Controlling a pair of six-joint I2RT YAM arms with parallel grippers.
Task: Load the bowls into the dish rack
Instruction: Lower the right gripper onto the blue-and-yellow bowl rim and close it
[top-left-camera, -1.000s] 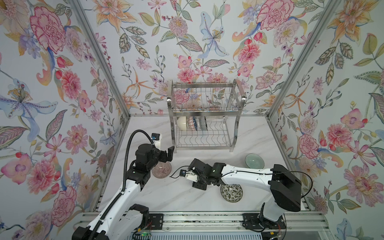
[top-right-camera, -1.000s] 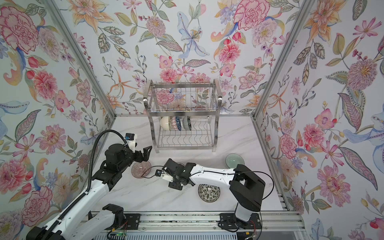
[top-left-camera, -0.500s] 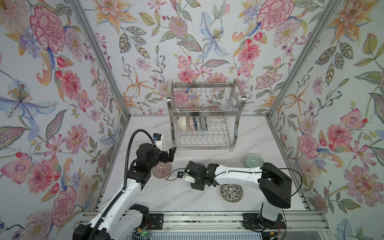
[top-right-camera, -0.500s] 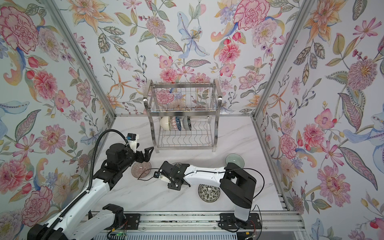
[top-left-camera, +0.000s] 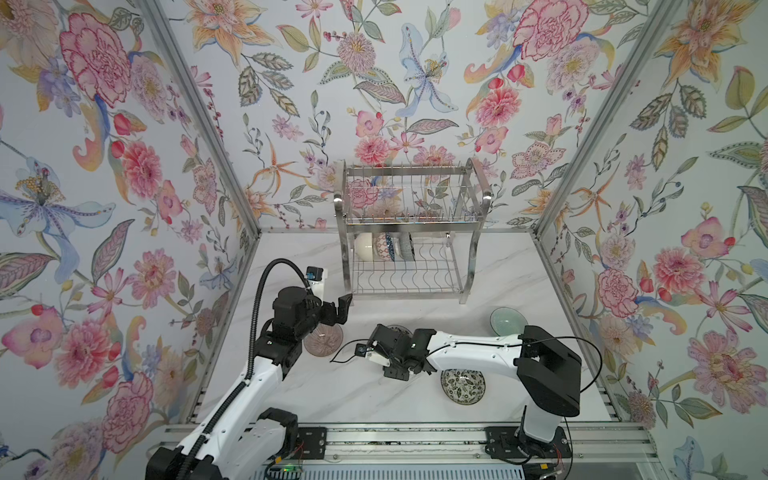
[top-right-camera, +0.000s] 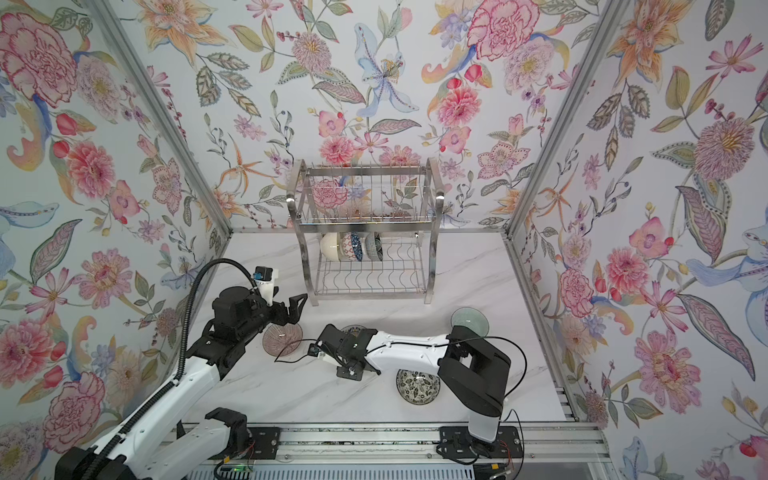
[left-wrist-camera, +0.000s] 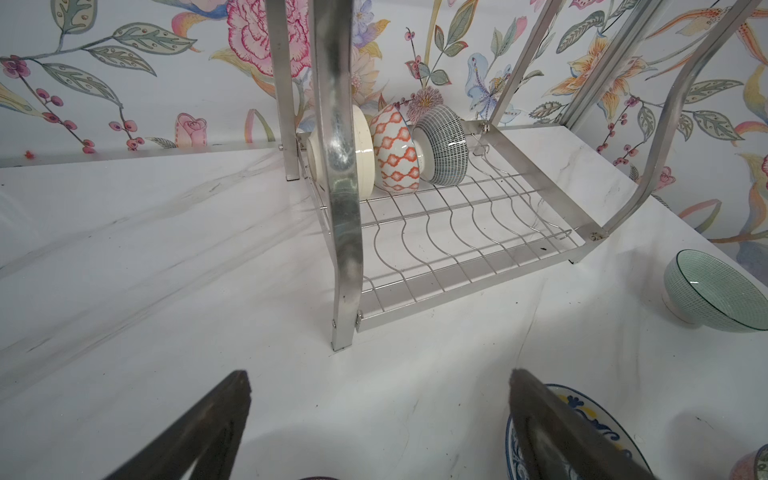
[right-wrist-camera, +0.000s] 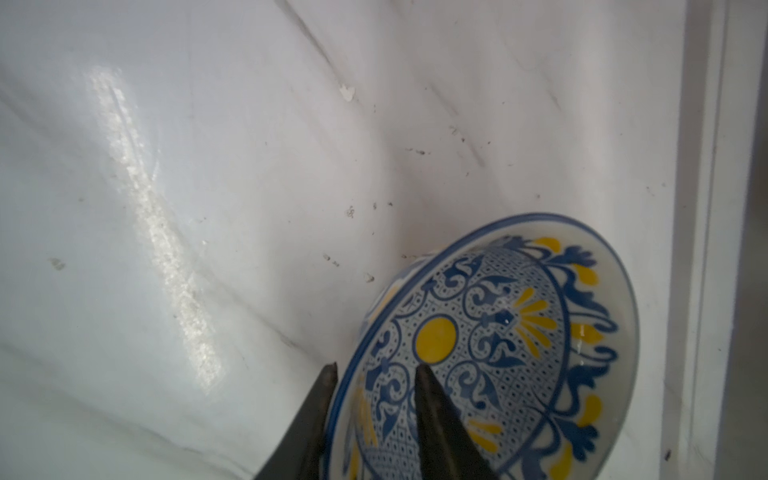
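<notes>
The dish rack (top-left-camera: 405, 227) stands at the back with three bowls on edge on its lower shelf: cream (left-wrist-camera: 361, 153), orange-patterned (left-wrist-camera: 395, 149) and blue lattice (left-wrist-camera: 442, 145). The blue-white yellow-centred bowl (right-wrist-camera: 498, 345) sits mid-table, mostly hidden under my right wrist in both top views. My right gripper (right-wrist-camera: 375, 367) straddles its rim, one finger inside and one outside with a narrow gap; contact is unclear. My left gripper (top-left-camera: 338, 308) hangs open and empty above the mauve ribbed bowl (top-left-camera: 323, 339), short of the rack's left leg.
A pale green bowl (top-left-camera: 508, 321) sits right of the rack's front. A black-white leafy bowl (top-left-camera: 462, 386) lies near the front beside the right arm. The rack's upper tier holds nothing. Flowered walls close in both sides and the back.
The right arm has lowered slightly over the blue-white bowl and its jaws have narrowed around the rim. The left arm has edged slightly toward the rack.
</notes>
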